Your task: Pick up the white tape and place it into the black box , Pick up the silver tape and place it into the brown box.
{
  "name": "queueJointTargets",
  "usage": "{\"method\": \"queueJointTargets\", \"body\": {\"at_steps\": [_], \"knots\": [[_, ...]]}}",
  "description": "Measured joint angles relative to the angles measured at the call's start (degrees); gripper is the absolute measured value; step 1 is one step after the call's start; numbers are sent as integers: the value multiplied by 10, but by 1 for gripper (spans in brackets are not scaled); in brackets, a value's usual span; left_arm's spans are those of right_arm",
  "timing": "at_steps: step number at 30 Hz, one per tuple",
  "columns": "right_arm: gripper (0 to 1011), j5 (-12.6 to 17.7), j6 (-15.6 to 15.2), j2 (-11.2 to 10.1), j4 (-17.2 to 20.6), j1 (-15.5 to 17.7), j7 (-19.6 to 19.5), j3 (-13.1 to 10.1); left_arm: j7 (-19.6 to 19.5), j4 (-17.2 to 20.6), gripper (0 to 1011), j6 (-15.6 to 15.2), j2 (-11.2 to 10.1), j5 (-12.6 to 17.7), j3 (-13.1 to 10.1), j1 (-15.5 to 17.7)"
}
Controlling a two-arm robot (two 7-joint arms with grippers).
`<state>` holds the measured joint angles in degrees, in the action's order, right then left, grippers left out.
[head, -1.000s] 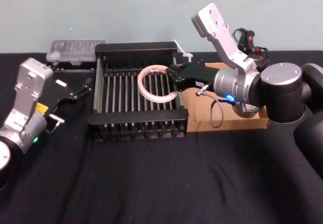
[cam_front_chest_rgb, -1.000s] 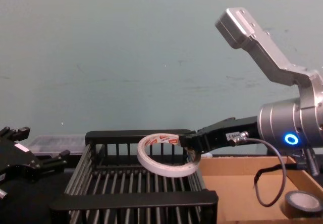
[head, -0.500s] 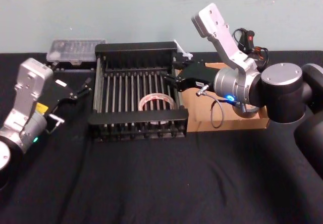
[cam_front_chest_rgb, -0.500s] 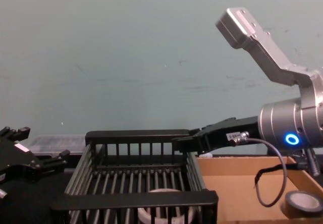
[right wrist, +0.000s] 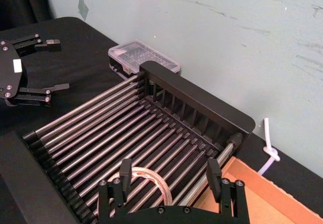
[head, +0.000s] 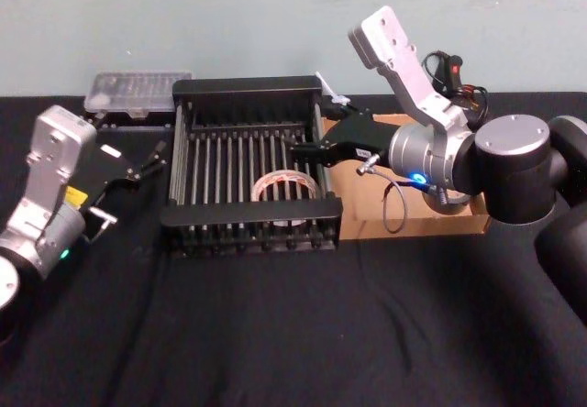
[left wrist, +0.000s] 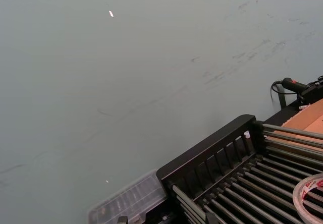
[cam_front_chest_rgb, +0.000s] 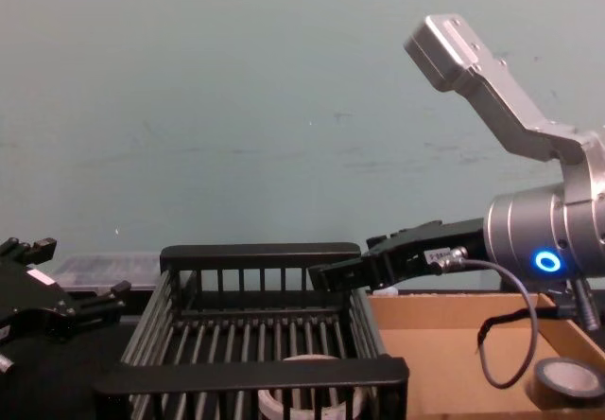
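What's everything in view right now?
thin white tape ring: one, white, on the crate's floor, near its front.
black slatted plastic crate: one, black, table centre.
shallow tan cardboard tray: one, tan, right of the crate.
small silver-grey tape roll: one, dark grey, inside the tray.
clear plastic case: one, clear, behind the crate's left corner.
left hand: one, black, open, left of the crate.
right hand: one, black, open, above the crate's right side.

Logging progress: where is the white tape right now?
Head view: the white tape lies on the slatted floor of the black box, near its front right corner, the open right gripper hovering above.
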<state>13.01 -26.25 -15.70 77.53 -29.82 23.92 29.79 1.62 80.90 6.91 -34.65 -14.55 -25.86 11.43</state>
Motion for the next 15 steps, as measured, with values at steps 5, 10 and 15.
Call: {"method": "queueJointTargets", "body": {"at_steps": [5,10,15], "knots": [[1002,0,0,0,0,0,0,0,0,0,1001,0,0,0,0,0],[1002,-2,2,-2,9,5,-7,-2,0,0,1001,0,0,0,0,0],[1002,-8,13,-8,32,22,-27,-20,0,0,1001,0,0,0,0,0]]}}
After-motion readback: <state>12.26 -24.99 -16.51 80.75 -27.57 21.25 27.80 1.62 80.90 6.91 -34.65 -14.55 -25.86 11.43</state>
